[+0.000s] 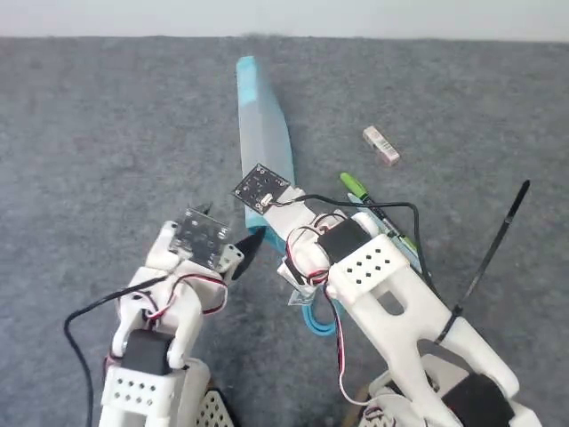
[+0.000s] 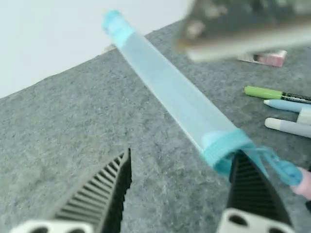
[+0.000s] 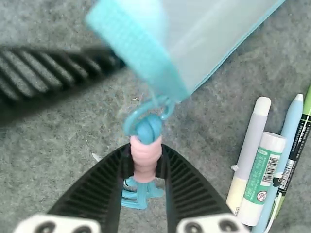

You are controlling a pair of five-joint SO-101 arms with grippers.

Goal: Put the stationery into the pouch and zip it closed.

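right gripper [image 3: 145, 150] holds pouch [image 1: 263, 133] by its zip pull [image 3: 145, 156] over grey felt

a grey felt mat [image 1: 107, 133] covers the table, with a pale wall [image 1: 284, 18] along the top of the high view. the right arm [image 1: 391, 276] hides the pouch's near end and most of the pens [image 1: 356, 189]. an eraser [image 1: 380, 145] lies upper right. the pouch runs lengthwise from frame centre toward top centre, pull end nearest the arms. the right gripper is clamped on the pink pull. the left gripper [image 2: 183, 154] gapes wide beside that end, holding nothing.
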